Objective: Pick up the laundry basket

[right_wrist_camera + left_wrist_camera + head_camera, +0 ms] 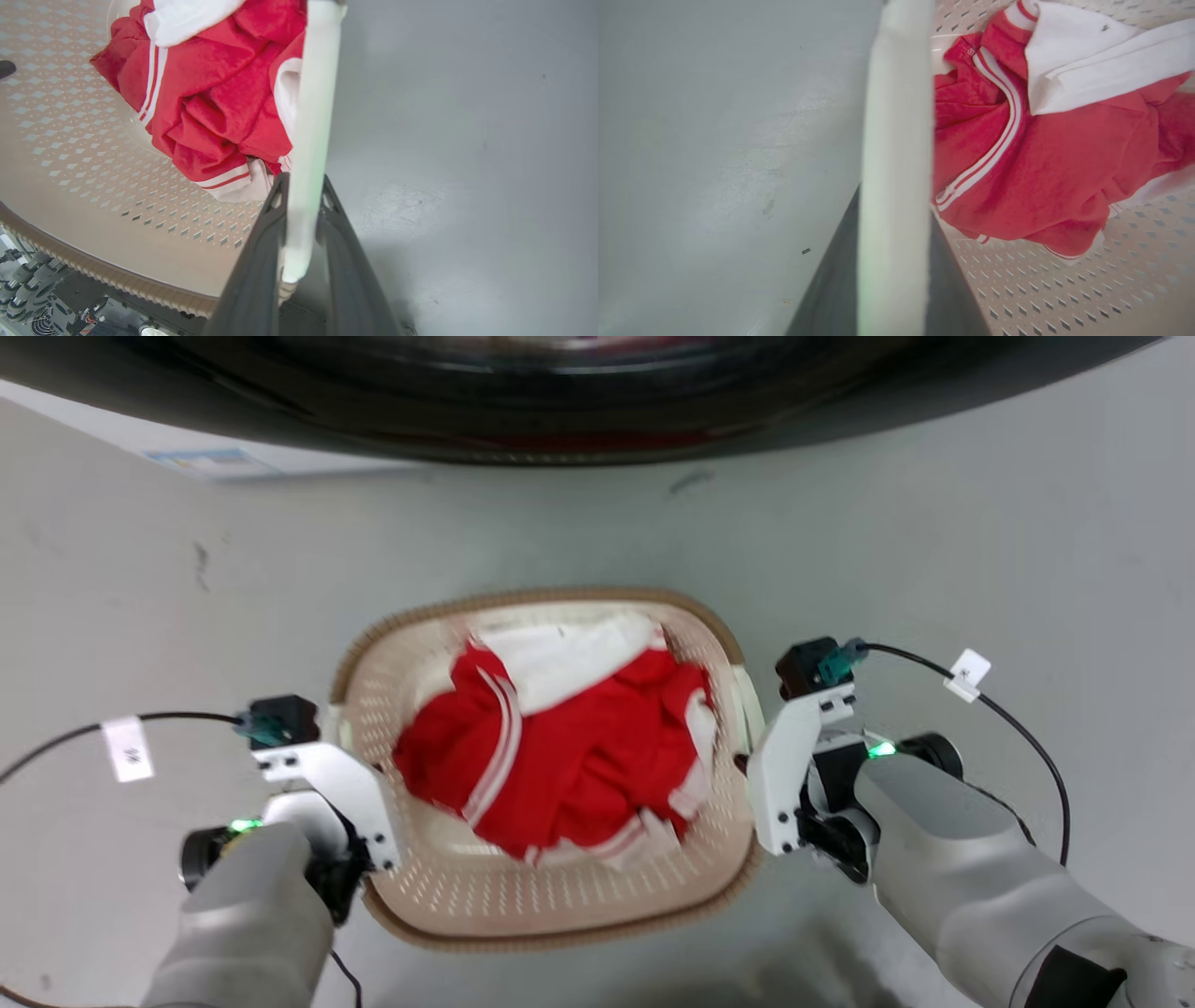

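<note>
laundry basket (pixel 551 941) (red-and-white clothes (pixel 579 756) inside) is between both arms, near the washing machine (pixel 560 392), left gripper (pixel 896 210) clamped on its left white handle (pixel 896 116), right gripper (pixel 302 182) clamped on the right handle (pixel 315 93); can't tell if it's clear of the floor (pixel 934 523).

Left tool (pixel 895 219) and right tool (pixel 302 186) each clamp the laundry basket (pixel 523 901), forearms angled inward.

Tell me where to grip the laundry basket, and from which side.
Grip the laundry basket by its two white side handles: left gripper on the left handle, right gripper on the right handle, each from its outer side. They are thin strips that fit between the fingers, and opposite holds should keep the loaded clothes level.
</note>
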Robot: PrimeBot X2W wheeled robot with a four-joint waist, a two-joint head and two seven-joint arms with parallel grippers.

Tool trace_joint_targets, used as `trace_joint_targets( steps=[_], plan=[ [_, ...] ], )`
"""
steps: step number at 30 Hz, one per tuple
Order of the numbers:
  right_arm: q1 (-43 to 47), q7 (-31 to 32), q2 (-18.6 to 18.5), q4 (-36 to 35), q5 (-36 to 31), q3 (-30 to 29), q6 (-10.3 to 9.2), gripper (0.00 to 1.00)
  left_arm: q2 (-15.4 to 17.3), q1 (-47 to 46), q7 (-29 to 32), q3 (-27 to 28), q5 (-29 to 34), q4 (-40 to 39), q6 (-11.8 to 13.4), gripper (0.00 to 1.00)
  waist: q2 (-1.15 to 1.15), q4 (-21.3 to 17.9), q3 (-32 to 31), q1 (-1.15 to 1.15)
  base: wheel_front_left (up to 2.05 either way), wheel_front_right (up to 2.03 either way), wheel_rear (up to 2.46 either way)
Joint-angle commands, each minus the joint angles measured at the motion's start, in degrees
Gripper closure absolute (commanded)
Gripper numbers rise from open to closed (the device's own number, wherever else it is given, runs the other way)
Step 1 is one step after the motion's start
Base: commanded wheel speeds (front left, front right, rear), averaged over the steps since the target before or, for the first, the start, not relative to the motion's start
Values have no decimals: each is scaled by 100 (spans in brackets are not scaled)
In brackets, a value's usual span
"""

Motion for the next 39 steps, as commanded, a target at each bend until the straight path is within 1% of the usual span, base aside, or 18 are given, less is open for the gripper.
trace_joint_targets(
  steps=[1,6,9,16,24,26,34,39],
  plan=[
    [95,122,237,-67,26,60,83,100,-290,-1,53,-33,-48,-100,-70,100,0,102,-314,0,0,0,0],
    [237,499,241,140,68,105,83,100,-481,145,297,-83,-120,-87,-71,100,0,181,-824,0,0,0,0],
    [328,723,248,187,126,121,84,100,-539,197,468,-100,-159,-81,-74,100,0,204,-1098,0,0,0,0],
    [466,1238,247,209,243,140,84,100,-564,286,791,-157,-203,-76,-75,100,0,182,-1675,0,0,0,0],
    [579,1743,247,178,475,118,84,100,-578,397,1093,-214,-238,-70,-13,100,0,135,-2263,0,0,0,0],
    [607,1827,247,181,509,118,84,100,-589,409,1152,-220,-249,-70,-15,100,0,137,-2335,0,0,0,0],
    [661,2599,253,256,774,109,84,100,-656,518,1631,-258,-309,-69,24,100,0,153,-2835,0,0,0,0],
    [664,2994,250,329,910,89,84,100,-665,564,2039,-290,-360,-68,46,100,0,156,-3082,0,0,0,0]
  ],
)
